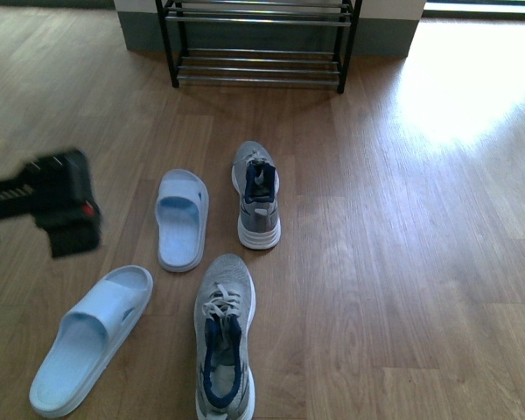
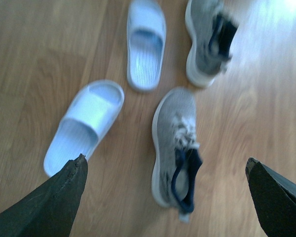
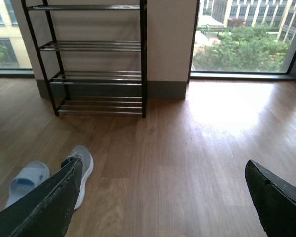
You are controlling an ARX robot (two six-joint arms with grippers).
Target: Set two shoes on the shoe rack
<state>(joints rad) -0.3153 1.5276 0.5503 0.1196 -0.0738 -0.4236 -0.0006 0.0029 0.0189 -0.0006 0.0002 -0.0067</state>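
Note:
Two grey knit shoes with white soles lie on the wood floor. The nearer shoe (image 1: 223, 337) (image 2: 175, 143) points away from me. Further off lies the other shoe (image 1: 256, 194) (image 2: 207, 42) (image 3: 85, 165), heel toward me. The black-framed shoe rack (image 1: 258, 39) (image 3: 96, 59) with chrome rods stands against the back wall, nothing on its visible shelves. My left gripper (image 2: 165, 159) hovers open above the nearer shoe's heel, apart from it; its arm (image 1: 59, 206) shows blurred at the left. My right gripper (image 3: 164, 162) is open over bare floor, right of the farther shoe.
Two pale blue slippers lie left of the shoes: one slipper (image 1: 182, 219) (image 2: 147, 42) beside the farther shoe, the other slipper (image 1: 92, 337) (image 2: 84, 126) beside the nearer one. A sunlit floor patch (image 1: 468, 87) spreads right of the rack, below a large window (image 3: 244, 37).

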